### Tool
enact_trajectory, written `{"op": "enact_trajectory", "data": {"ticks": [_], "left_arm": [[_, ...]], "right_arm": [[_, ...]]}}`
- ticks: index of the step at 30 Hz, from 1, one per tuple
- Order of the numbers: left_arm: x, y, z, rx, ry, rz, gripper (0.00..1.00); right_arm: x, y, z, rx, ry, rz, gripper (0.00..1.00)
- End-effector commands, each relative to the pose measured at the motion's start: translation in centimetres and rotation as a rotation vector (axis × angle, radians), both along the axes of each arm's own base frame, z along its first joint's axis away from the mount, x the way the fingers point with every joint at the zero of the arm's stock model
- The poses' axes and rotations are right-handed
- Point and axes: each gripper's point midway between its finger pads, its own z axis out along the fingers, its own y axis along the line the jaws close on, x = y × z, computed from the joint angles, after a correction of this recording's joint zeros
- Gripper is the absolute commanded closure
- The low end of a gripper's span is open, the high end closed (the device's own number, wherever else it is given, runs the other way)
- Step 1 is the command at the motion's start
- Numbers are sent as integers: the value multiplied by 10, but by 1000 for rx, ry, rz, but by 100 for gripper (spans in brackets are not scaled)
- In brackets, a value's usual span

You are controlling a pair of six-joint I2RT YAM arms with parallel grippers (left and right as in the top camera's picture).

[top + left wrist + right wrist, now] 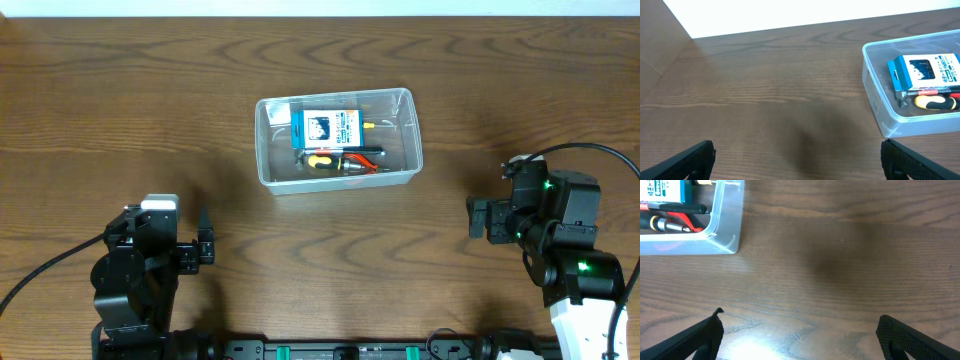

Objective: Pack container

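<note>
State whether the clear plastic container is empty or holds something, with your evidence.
Not empty: the container holds a blue-and-white box and several hand tools with yellow and red handles.

Bright even light, soft shadows, sharp

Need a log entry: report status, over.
Left gripper, right gripper open, empty, clear of container. It holds blue-and-white box and hand tools. Nothing in the way.
</note>
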Motion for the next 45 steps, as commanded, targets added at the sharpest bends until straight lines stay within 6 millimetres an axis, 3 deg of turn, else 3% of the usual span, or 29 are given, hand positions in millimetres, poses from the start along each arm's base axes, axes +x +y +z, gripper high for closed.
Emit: {"op": "enact_trajectory", "data": {"ticks": [1,8,13,19,22,25,35,45], "left_arm": [[-1,1,0,15,-2,-1,2],[-1,1,0,15,-2,-1,2],[-1,1,0,15,-2,-1,2],[-1,1,0,15,-2,-1,2],[-1,1,0,15,-2,-1,2],[-1,1,0,15,-2,-1,2],[-1,1,0,15,-2,-1,2],[-1,1,0,15,-2,-1,2]], "right_arm": [[0,-1,-2,5,4,-17,1],[0,-2,0,4,-5,-17,1],[-13,-2,28,-36,-117,-17,1],[-40,12,84,-24,-391,34,1],[-53,11,98,-54,-509,37,1],[-49,11,105,-81,-651,48,1],[-14,35,69,-47,-972,134,1],[-14,38,5,-39,-826,152,1]]}}
